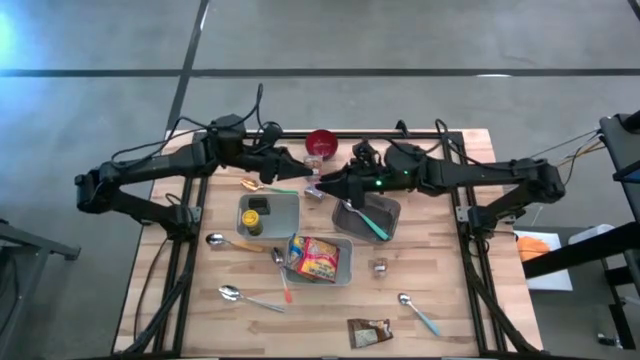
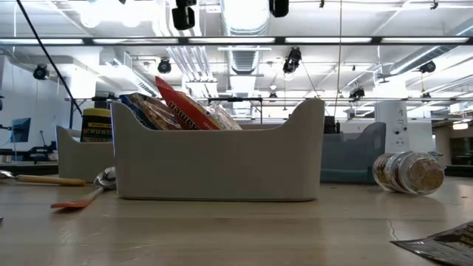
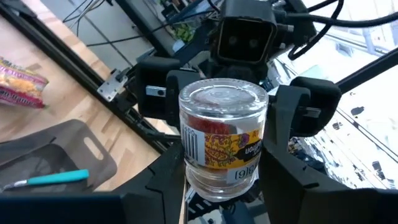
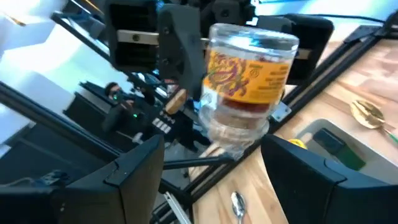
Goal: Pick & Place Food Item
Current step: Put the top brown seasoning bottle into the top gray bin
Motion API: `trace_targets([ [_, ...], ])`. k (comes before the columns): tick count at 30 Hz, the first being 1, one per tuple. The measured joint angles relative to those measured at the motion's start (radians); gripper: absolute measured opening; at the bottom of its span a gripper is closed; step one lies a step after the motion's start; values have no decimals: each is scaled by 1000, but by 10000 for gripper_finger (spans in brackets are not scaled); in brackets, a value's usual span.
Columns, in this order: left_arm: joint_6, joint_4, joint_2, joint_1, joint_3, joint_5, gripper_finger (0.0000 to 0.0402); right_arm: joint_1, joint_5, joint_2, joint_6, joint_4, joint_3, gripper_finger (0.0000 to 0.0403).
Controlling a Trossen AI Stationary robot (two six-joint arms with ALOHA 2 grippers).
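Jar [image 3: 222, 140] midair between both grippers

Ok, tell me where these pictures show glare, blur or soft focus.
High view: blue glare in the top left corner. Low view: bright ceiling lights; the nearest tabletop looks soft. Right wrist view: the jar and its surroundings are blurred. Left wrist view: jar sharp, with small highlights on its lid.

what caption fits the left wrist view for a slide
Left pincer holds a glass jar up to the facing right pincer.

left gripper [image 1: 308, 183]: raised mid-table, clamped on a load | right gripper [image 1: 322, 187]: facing it, jaws spread
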Motion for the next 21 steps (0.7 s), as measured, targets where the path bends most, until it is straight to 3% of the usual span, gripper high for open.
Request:
trace_targets([
  [21, -7, 118, 6, -2, -2, -1, 153, -31, -24, 55, -38, -45, 79, 265],
])
